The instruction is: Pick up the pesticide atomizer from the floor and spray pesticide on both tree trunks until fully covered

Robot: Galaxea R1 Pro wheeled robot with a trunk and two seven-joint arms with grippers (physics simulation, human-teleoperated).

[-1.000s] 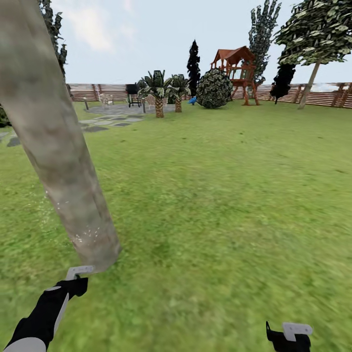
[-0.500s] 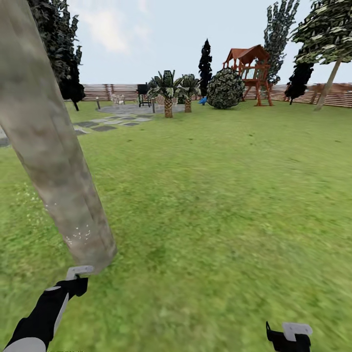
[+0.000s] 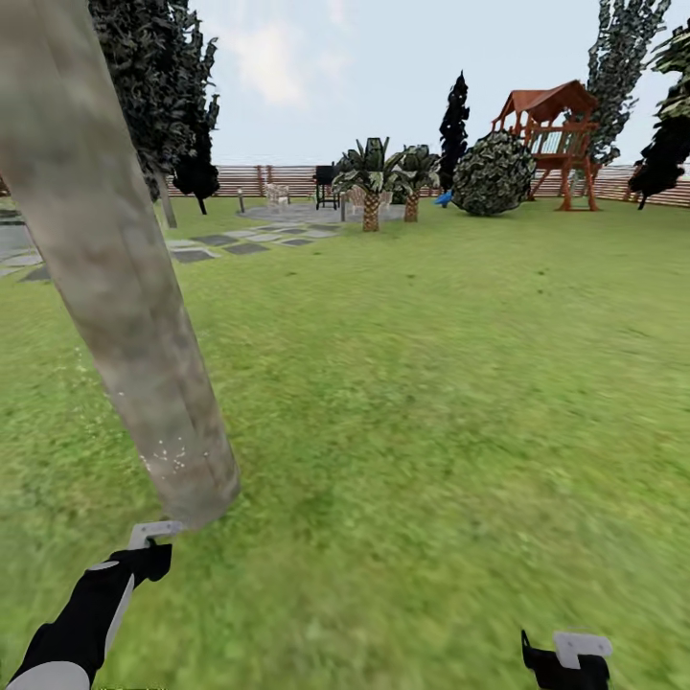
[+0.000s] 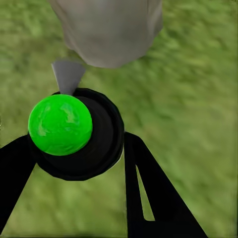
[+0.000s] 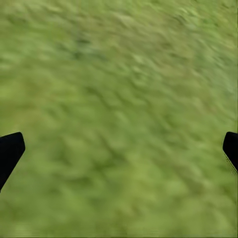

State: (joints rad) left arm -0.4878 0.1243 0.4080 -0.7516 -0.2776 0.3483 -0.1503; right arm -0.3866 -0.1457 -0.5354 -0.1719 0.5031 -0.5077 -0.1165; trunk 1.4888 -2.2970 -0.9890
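We are standing on lawn (image 3: 431, 402); a slat fence (image 3: 278, 179) is running along the far edge. We are holding the left tool (image 4: 74, 148) low, near the tree trunk (image 3: 125, 287) base, gripping the pesticide atomizer (image 4: 79, 134), its nozzle pointing at the trunk. The right tool (image 5: 119, 148) is hanging open over grass.

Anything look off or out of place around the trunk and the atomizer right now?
Nothing stands out. The left end effector grips the pesticide atomizer, nozzle toward the base of the tree trunk. White specks dot the trunk low down, likely spray. The trunk's lean looks like camera perspective. The right end effector hangs open over grass.
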